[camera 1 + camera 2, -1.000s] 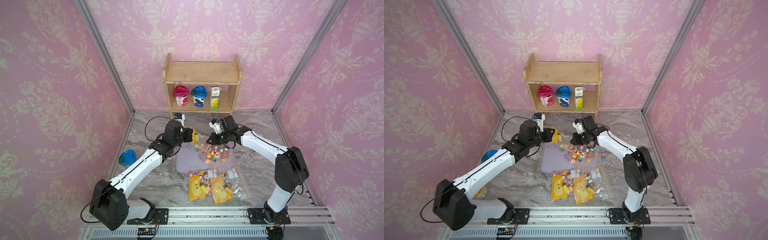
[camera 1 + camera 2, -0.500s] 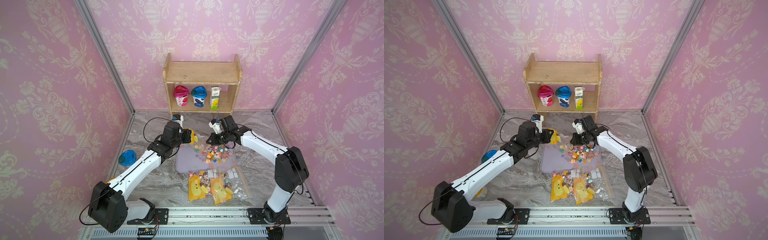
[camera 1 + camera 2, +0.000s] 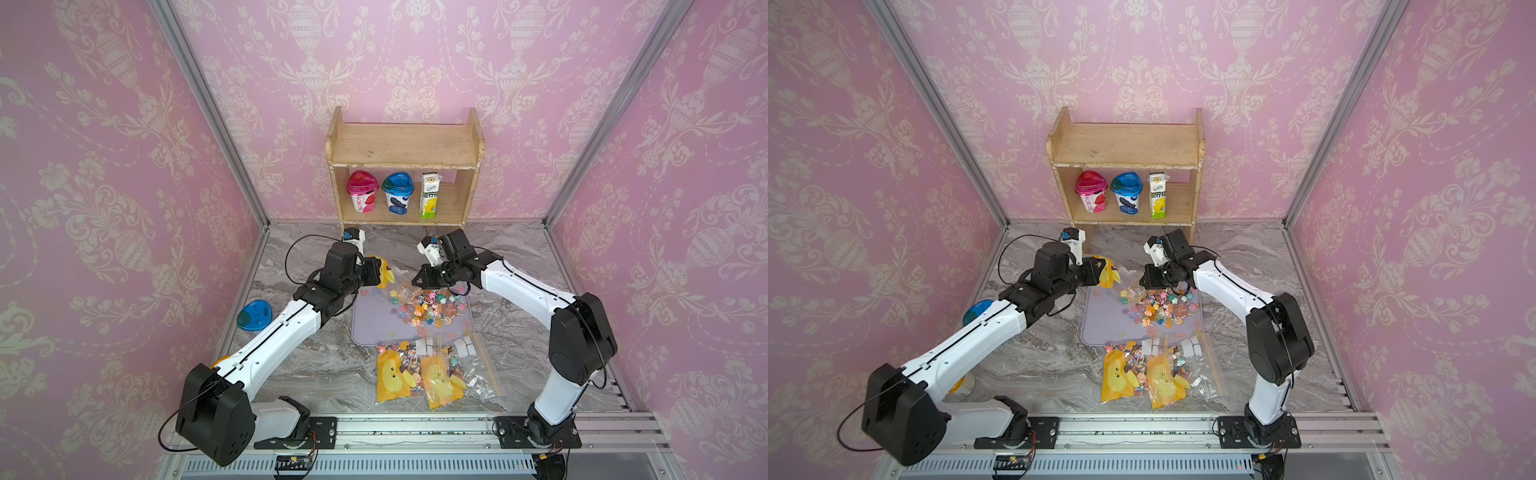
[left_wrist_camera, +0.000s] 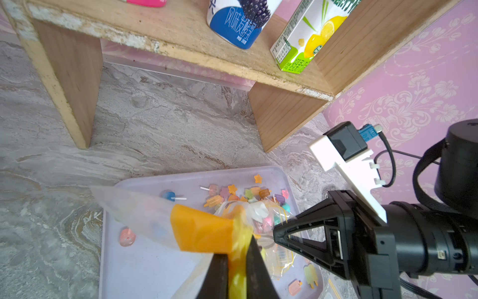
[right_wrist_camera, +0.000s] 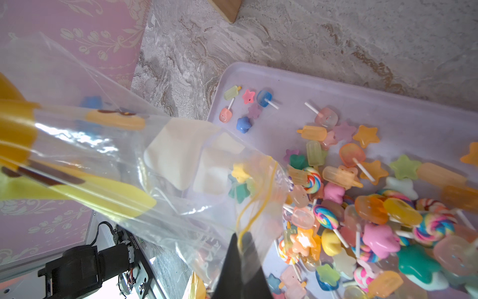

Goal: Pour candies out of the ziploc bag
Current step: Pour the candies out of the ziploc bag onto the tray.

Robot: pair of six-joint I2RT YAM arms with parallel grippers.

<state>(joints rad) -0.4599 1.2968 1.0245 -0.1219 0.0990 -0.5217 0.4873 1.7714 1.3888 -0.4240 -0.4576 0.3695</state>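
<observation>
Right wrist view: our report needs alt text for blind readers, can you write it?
The right gripper pinches the open mouth of a clear bag, slanted over a lilac tray piled with candies. A few star candies sit inside the bag near its mouth.

Robot arms: two, a left arm [image 3: 282,332] and a right arm [image 3: 523,291].
Wooden shelf [image 3: 405,145]: one.
Lidded cups on the shelf: two, a pink-lidded cup [image 3: 363,195] and a blue-lidded cup [image 3: 398,193].
Carton [image 3: 430,195]: one, beside the cups.
Tray [image 3: 374,324]: one.
Ziploc bags: three, comprising a raised bag [image 3: 384,274] at the tray's far edge, one flat bag [image 3: 395,374] and a second flat bag [image 3: 442,378] at its near edge.
Blue dish [image 3: 253,316]: one.
Candies [image 3: 428,307]: too many to count; most lie heaped on the tray, others inside the flat bags.
</observation>
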